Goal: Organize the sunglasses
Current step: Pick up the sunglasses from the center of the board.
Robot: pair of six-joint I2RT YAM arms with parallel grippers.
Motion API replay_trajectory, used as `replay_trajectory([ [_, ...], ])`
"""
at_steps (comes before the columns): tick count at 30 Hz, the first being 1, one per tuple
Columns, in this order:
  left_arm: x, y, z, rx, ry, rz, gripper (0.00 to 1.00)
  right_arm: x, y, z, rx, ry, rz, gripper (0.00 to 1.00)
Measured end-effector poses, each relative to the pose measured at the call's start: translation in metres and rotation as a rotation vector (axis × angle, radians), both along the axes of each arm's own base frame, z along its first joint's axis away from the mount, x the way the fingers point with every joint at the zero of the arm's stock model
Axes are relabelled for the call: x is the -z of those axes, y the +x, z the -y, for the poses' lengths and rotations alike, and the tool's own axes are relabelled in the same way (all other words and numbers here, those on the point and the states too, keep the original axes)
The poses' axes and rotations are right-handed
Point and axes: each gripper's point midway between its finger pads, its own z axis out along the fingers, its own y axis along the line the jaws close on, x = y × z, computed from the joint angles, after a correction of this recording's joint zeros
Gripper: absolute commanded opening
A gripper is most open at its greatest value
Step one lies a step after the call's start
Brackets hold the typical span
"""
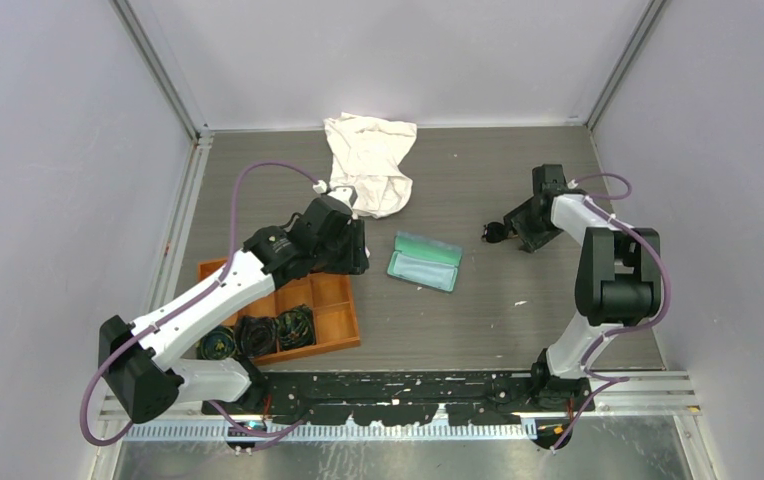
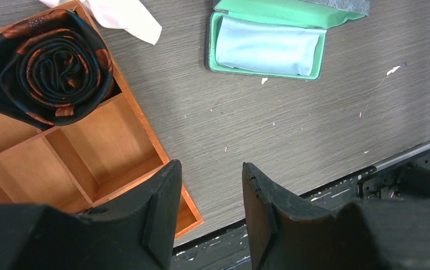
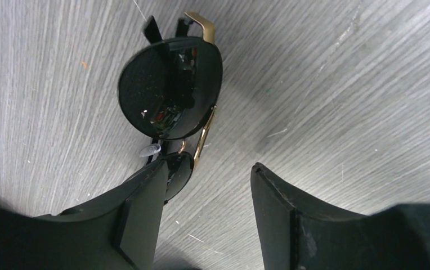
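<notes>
While the sunglasses [image 3: 170, 90] lie on the table [image 1: 518, 330] toward its three o'clock side, one lens is partly hidden behind a finger of the right gripper [image 3: 210, 214]. Its jaws stand apart with nothing between them. One open glasses case [image 1: 423, 262] lies at eight o'clock from the sunglasses, and one white cloth [image 1: 370, 165] at ten o'clock. Beyond the case, one wooden tray [image 1: 333, 320] holds at least four coiled bundles [image 1: 256, 335]. Over its corner hangs the left gripper [image 2: 210, 208], moderately parted and empty.

Grey wood-grain bench [image 1: 518, 330], pale lilac walls [image 1: 408, 50] closing in at nine, twelve and three o'clock, metal rail [image 1: 658, 400] at six.
</notes>
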Motion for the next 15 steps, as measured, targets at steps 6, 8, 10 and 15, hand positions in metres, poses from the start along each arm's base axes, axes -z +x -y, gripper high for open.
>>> replay_trajectory([
  [6,0.0,0.0,0.0,0.0,-0.001,-0.001,0.45,0.002,0.011,-0.001,-0.005,0.0,0.004,0.62],
  [8,0.0,0.0,0.0,-0.001,-0.001,-0.001,0.45,0.004,0.013,-0.001,-0.004,0.0,0.0,0.63],
  [10,0.0,0.0,0.0,-0.001,-0.002,-0.001,0.45,0.005,0.016,-0.001,-0.003,-0.003,-0.002,0.64],
  [15,0.0,0.0,0.0,-0.001,-0.001,-0.002,0.45,0.004,0.019,0.0,0.015,-0.002,0.008,0.65],
])
